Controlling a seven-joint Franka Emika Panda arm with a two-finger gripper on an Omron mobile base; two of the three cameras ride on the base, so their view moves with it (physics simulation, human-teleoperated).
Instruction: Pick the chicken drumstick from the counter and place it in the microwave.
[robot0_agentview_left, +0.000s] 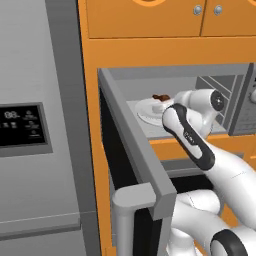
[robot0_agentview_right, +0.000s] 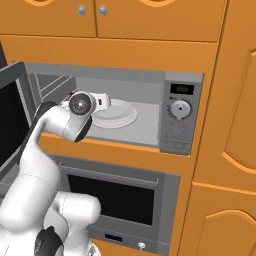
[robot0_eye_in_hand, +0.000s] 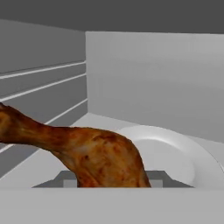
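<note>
With its jaws closed narrow on the thick end of the small glossy reddish-brown chicken drumstick (robot0_eye_in_hand: 94, 155), the white arm's two-finger gripper (robot0_agentview_left: 159, 101) reaches inside the wide grey box microwave (robot0_agentview_right: 150, 85), holding the meat above the round white plate (robot0_agentview_right: 120, 116), the grey side-hinged door (robot0_agentview_left: 131, 145) standing open.

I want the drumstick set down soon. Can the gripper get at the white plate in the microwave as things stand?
Probably yes: the door stands open, and the gripper, shut on the chicken drumstick, is already inside the microwave beside the plate.

left base: from door side; right base: from panel side; both share microwave (robot0_agentview_right: 120, 112); hand: close inside cavity
</note>
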